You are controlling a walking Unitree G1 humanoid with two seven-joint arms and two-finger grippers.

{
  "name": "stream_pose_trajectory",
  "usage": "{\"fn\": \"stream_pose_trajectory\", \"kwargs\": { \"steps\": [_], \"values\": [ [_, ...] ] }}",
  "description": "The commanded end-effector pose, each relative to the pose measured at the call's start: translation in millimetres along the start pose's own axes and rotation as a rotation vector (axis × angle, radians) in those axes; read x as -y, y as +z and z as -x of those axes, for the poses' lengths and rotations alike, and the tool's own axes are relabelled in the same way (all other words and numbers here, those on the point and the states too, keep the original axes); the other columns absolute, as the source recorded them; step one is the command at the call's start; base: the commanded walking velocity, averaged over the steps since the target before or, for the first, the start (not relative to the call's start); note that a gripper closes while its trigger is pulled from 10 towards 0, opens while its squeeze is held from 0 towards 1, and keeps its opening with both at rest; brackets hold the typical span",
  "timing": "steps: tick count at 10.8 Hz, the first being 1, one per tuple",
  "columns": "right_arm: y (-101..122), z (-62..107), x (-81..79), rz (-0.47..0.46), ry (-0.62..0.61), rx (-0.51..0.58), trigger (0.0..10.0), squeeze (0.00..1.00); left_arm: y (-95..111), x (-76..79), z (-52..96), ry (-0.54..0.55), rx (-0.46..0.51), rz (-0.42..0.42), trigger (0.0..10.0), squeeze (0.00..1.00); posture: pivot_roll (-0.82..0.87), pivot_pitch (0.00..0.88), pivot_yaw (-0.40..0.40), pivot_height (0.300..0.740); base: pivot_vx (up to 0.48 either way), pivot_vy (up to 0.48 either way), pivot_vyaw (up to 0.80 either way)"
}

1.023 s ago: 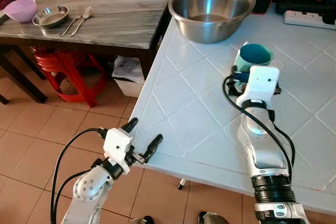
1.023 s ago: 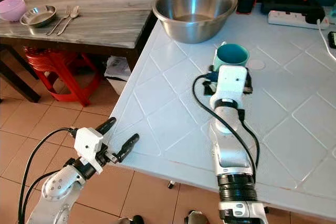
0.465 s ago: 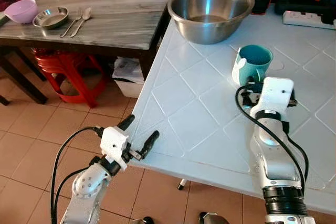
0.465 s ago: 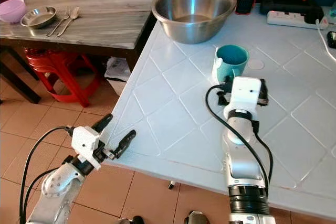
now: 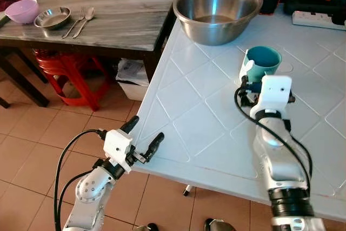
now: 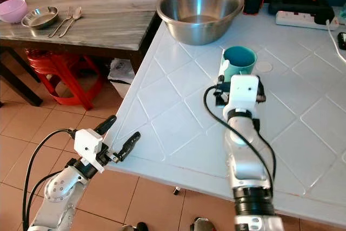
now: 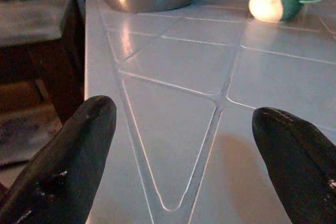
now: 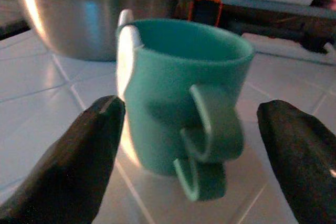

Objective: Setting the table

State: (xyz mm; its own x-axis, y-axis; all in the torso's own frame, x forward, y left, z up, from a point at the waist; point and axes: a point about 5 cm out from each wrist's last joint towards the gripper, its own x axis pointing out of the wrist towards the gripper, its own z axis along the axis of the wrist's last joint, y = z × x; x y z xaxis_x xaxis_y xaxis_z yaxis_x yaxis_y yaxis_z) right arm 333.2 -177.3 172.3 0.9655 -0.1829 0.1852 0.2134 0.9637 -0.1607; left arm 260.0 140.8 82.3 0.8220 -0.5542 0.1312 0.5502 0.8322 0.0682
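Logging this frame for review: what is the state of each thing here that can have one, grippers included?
Teal mug: upright on the white table, handle toward the right gripper, ungrasped.
Right gripper: open, fingers either side of the mug, not closed on it.
Left gripper: open, holding nothing, at the table's near corner.
Steel bowl: upright on the white table.
Small steel dish: upright on the grey table.
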Motion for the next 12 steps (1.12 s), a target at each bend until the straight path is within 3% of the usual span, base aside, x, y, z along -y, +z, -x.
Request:
{"fn": "stream_pose_trajectory", "kwargs": {
  "steps": [1, 5, 8, 12],
  "values": [
    [0, 0.4, -2.8, -0.004, 0.012, 0.000, 0.0, 0.00, -2, 2.4, 7.0, -0.004, -0.060, 0.030, 10.0, 0.00, -0.08, 0.194, 0.085, 0.740, 0.000, 0.000, 0.00],
    [-2, 1.6, -0.9, -0.004, -0.006, -0.008, 0.0, 0.00, 28, 8.8, -2.5, -0.022, -0.003, 0.008, 10.0, 0.00, -0.08, 0.191, 0.096, 0.740, 0.000, 0.000, 0.00],
    [-4, 2.5, 0.7, -0.004, -0.016, -0.014, 0.0, 0.00, 38, 13.6, -4.6, -0.032, -0.007, 0.045, 10.0, 0.00, -0.08, 0.189, 0.098, 0.740, 0.000, 0.000, 0.00],
    [-6, 2.3, 1.8, -0.007, -0.011, -0.023, 0.0, 0.00, 41, 21.0, -10.9, -0.149, -0.031, 0.064, 10.0, 0.00, -0.07, 0.187, 0.085, 0.740, 0.000, 0.000, 0.00]
  ]
}}
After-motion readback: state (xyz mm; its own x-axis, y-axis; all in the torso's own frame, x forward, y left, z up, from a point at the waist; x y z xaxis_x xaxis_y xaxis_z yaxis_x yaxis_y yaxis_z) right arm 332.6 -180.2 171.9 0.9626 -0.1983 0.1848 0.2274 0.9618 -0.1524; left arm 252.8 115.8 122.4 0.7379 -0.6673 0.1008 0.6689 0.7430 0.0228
